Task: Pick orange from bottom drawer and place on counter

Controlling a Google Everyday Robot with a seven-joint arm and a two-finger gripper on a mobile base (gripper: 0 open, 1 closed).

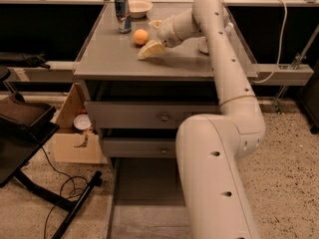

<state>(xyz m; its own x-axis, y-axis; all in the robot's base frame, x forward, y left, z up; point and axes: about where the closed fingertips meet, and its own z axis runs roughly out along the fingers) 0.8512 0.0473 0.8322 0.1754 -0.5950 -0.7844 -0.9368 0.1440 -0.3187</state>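
the orange rests on the counter, so the placing step looks as good as done. the bottom drawer stands pulled out below the two knobbed drawers, and its grey floor shows nothing on the part in view. the gripper hovers low over the counter just right of the fruit, its fingers spread apart. one lies in front of the orange and one behind it, and neither seems to press on it.

what is left, by this judgement, is to clear the gripper away. the move calls for a lift straight up or a pull back to the right, so that neither finger nudges the round fruit and sets it rolling.

the orange lies well in from the counter's front edge and from its left edge, so a small roll would do no harm. behind it stand a drink can, close by, and a bowl farther back; a sweep that way could knock the can. the right half of the counter is crossed by the arm itself, with a white object partly hidden behind it.
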